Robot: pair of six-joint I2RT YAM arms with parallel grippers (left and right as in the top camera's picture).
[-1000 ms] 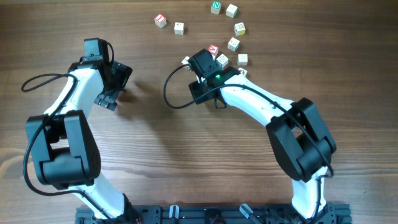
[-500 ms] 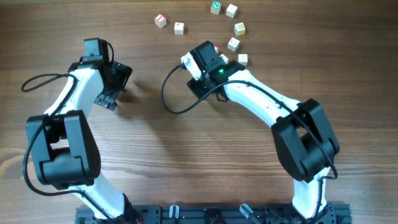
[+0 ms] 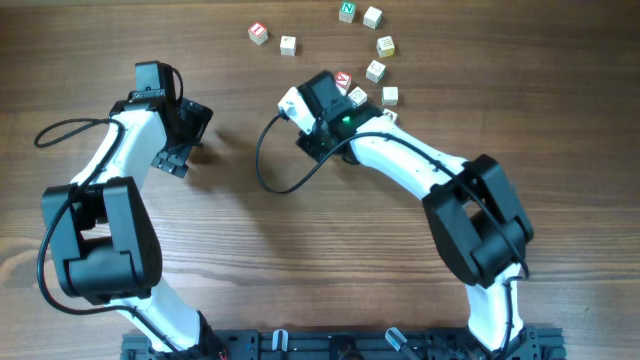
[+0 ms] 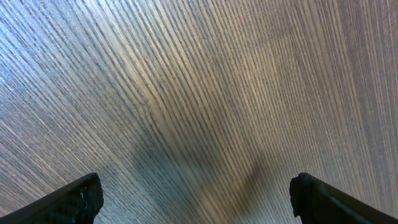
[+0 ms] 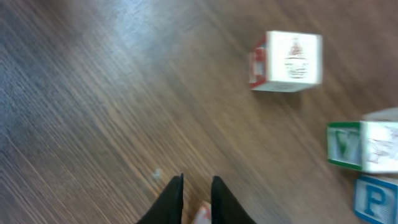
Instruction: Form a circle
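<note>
No ring had been made when I looked. The little wooden cubes (image 3: 375, 70) lay scattered at the far side of the tabletop (image 3: 300, 240) in a loose, broken curve. A red-lettered cube (image 3: 258, 32) and a plain-faced cube (image 3: 288, 44) sat near each other at its left end. A green-lettered cube (image 3: 347, 11) lay farthest back, and from there the others trailed down toward the right arm (image 3: 410, 160), the nearest close against it.

The right end effector (image 5: 197, 183) reached in at the left of that cluster, low over the wood. Its two dark fingers (image 5: 177, 199) were drawn nearly together, with only a narrow slit between them. A blurred scrap of pale and red showed low in that slit, and I could not tell what it was. Seen from above, its own pale camera housing sat right at its tip. Ahead of the fingers a red-sided cube (image 5: 286, 59) lay on its own. Off to the right a green V cube (image 5: 344, 144) touched a white-faced cube (image 5: 380, 146), with a blue P cube (image 5: 373, 199) just beside them.

The left end effector (image 3: 183, 137) hung over bare wood, well apart from every cube, its fingers (image 4: 81, 199) spread wide and empty.
</note>
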